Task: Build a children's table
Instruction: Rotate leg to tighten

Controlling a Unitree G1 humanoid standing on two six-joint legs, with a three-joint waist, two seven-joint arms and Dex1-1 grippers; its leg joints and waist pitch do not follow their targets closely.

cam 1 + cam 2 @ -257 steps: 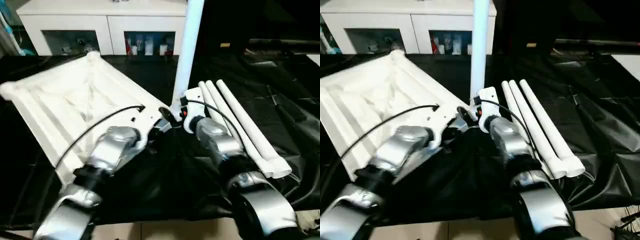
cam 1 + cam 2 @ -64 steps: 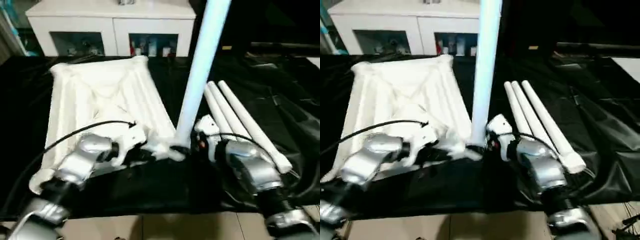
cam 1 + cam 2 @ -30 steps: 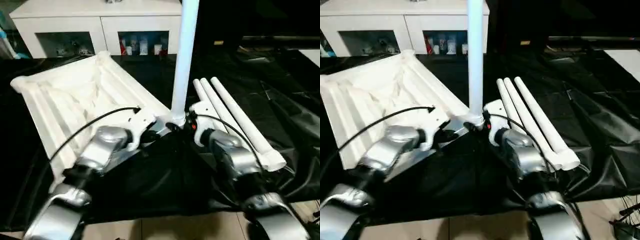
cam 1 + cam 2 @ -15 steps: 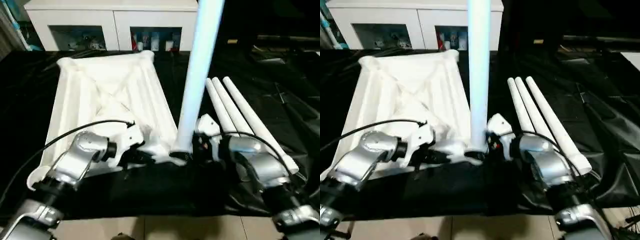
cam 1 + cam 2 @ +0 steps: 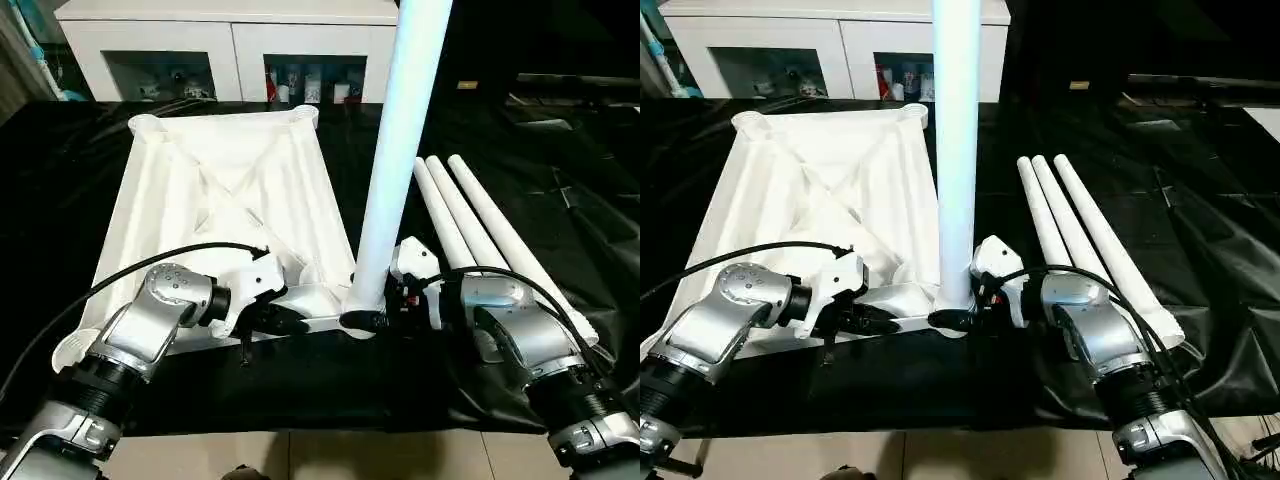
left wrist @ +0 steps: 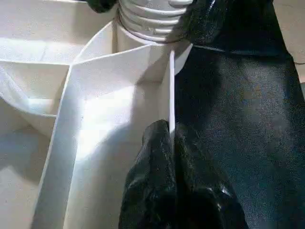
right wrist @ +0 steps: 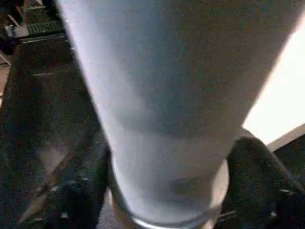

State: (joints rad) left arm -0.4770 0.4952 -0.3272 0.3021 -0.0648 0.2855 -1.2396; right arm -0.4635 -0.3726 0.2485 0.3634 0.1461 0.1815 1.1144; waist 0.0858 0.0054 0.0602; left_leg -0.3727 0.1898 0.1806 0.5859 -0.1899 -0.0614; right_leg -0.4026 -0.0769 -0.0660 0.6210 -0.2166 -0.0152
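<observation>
The white tabletop (image 5: 220, 200) lies ribbed side up on the black sheet. One white leg (image 5: 395, 170) stands upright in its near right corner socket. My right gripper (image 5: 365, 320) is shut on the foot of this leg, with a black finger (image 7: 257, 167) on each side of the tube (image 7: 162, 95). My left gripper (image 5: 285, 320) is shut on the tabletop's near rim, just left of that socket. In the left wrist view its fingertips (image 6: 157, 138) pinch the thin rim wall (image 6: 170, 90). Three more legs (image 5: 480, 230) lie side by side to the right.
A white cabinet (image 5: 230, 40) with glass doors stands behind the black-sheeted work table (image 5: 560, 150). The sheet is wrinkled on the right. The table's front edge (image 5: 300, 428) runs just below my forearms, with light floor beyond it.
Earlier the tabletop lay slanted; it has swung round its near right corner and now sits square to the table edge. Both grippers keep their holds. Little differs from half a second ago.
</observation>
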